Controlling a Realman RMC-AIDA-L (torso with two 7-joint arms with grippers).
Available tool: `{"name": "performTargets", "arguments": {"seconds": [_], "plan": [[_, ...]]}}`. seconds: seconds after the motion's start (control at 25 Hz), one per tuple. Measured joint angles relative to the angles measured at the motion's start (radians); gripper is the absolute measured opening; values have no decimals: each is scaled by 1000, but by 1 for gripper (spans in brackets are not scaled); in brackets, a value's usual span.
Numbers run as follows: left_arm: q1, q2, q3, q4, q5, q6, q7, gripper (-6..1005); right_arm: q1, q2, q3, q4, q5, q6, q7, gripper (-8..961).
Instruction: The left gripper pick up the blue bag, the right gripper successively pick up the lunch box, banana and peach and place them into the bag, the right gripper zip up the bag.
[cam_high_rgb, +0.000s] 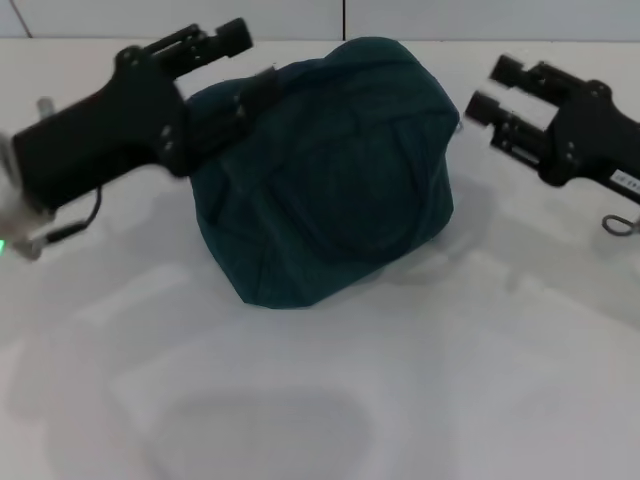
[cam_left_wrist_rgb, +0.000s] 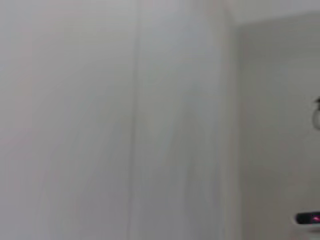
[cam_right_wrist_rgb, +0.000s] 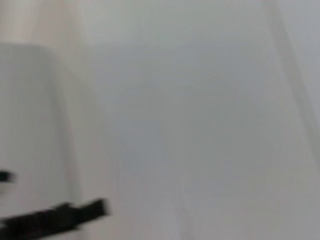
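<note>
The blue bag (cam_high_rgb: 330, 170) sits bulging on the white table in the middle of the head view, and I see no opening in it. My left gripper (cam_high_rgb: 240, 68) is at the bag's upper left corner. Its fingers are spread open, the lower one above the fabric and the upper one clear of it. To the right of the bag, my right gripper (cam_high_rgb: 490, 88) hovers a short way off, open and holding nothing. The lunch box, banana and peach are out of view.
White table (cam_high_rgb: 320, 400) runs all around the bag, with a wall line at the back. A small metal ring (cam_high_rgb: 620, 224) hangs from the right arm. Both wrist views show mostly blank white surface, with a dark blurred shape (cam_right_wrist_rgb: 50, 217) at one edge.
</note>
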Motion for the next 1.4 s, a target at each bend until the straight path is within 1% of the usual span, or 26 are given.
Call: {"name": "performTargets", "arguments": {"seconds": [0.12,0.2,0.24,0.36,0.48,0.64,0.92,1.2,1.4], "plan": [[33,-1,0,-71,-25,95,120,522,10,-21,3,-78,-136,-80,88,527],[45,0,1,-152,-26,137,211,587,13,-24,4,-107,-195,-88,123,527],[48,1,1,-182,-27,148,244,611,16,-22,5,-115,-225,-90,133,527],[58,2,1,-258,-27,163,322,686,17,-5,5,-116,-259,-90,132,527],[65,2,0,-304,-28,162,368,760,20,4,7,-119,-286,-88,128,527],[67,1,1,-332,-22,165,412,760,31,5,7,-114,-298,-87,128,527],[69,1,1,-349,-21,165,414,759,25,6,17,-112,-300,-82,127,527],[70,2,1,-356,-20,167,415,758,8,29,56,-105,-301,-81,79,527],[70,0,1,-366,-21,168,410,753,7,31,56,-100,-302,-80,66,527]]}}
